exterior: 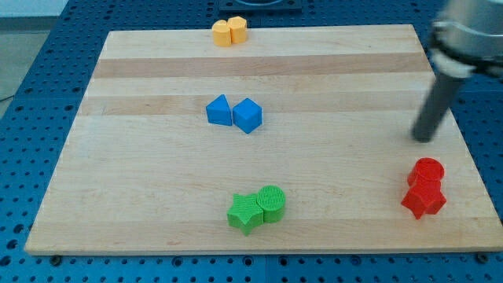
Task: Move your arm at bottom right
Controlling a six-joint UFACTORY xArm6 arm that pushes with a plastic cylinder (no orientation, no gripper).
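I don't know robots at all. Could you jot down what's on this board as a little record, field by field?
surface: pale wooden board on a blue perforated table
top edge: two yellow blocks, touching
centre: blue triangular block beside blue cube
bottom middle: green star block against green round block
bottom right: red round block above red star block
my tip: just beyond the red pair, apart from them
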